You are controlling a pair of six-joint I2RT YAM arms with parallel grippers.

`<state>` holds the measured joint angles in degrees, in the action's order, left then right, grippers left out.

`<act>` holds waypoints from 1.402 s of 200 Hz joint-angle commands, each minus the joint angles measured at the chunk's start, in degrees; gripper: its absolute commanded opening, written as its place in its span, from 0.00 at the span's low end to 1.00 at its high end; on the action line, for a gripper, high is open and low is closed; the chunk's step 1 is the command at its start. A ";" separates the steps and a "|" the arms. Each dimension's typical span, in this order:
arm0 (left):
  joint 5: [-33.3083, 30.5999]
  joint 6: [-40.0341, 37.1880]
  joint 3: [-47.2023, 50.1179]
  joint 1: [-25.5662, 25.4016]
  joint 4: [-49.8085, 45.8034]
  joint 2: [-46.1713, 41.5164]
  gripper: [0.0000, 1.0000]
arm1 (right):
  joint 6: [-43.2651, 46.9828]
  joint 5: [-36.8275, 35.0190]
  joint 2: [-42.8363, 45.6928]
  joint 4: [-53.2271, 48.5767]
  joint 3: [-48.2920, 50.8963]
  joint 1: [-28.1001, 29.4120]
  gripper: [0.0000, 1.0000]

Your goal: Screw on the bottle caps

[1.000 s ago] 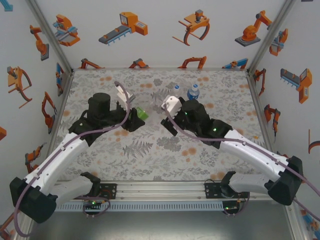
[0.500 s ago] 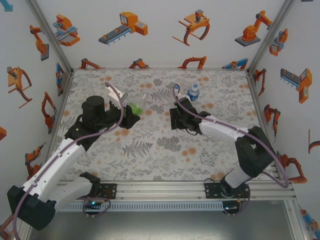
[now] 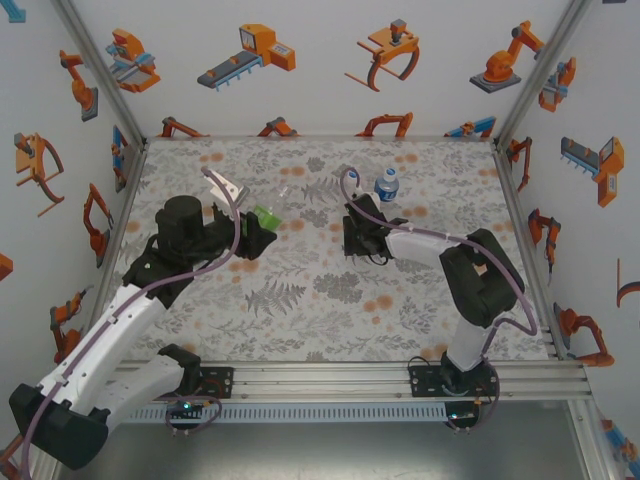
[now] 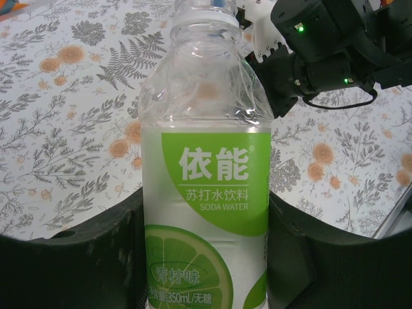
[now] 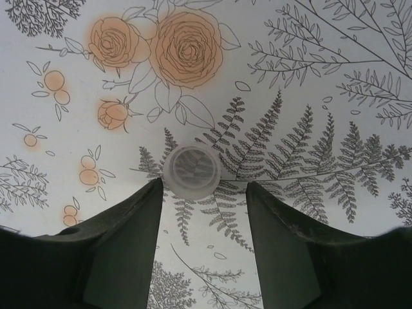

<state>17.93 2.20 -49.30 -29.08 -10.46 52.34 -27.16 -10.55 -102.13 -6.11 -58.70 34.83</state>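
The left gripper (image 4: 205, 215) was clenched on the green-labelled bottle (image 4: 206, 148), whose lower body was pinched between both fingers, the label turned toward the wrist camera. From above, this bottle was seen left of the middle of the floral table (image 3: 300, 300), with its neck pointed toward the right arm. The right gripper (image 5: 203, 187) was lowered close to the table with its jaws parted and nothing grasped. A whitish bottle cap (image 5: 192, 170) lay flat on the tabletop just at the fingertips, not pinched. The blue-labelled bottle (image 3: 387, 185) was found standing upright just beyond the right gripper, toward the far side.
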 commanded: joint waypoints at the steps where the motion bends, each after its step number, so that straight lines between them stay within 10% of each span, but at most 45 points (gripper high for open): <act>1: 0.03 0.98 0.61 0.48 0.00 -1.09 0.01 | 0.58 -0.10 -0.89 2.09 -1.92 -0.20 0.50; 143: 0.02 1.28 1.49 0.53 0.50 -1.36 0.01 | 3.08 1.45 -1.48 -2.47 -3.90 0.22 0.33; 280: 5.45 1.87 0.17 0.79 4.63 4.59 0.00 | -7.70 2.27 14.22 -12.74 10.07 15.15 0.34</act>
<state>21.30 3.01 -47.86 -28.67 -8.36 56.47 -31.31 -7.53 -89.34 -16.19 -50.30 48.45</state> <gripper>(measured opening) 0.545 0.360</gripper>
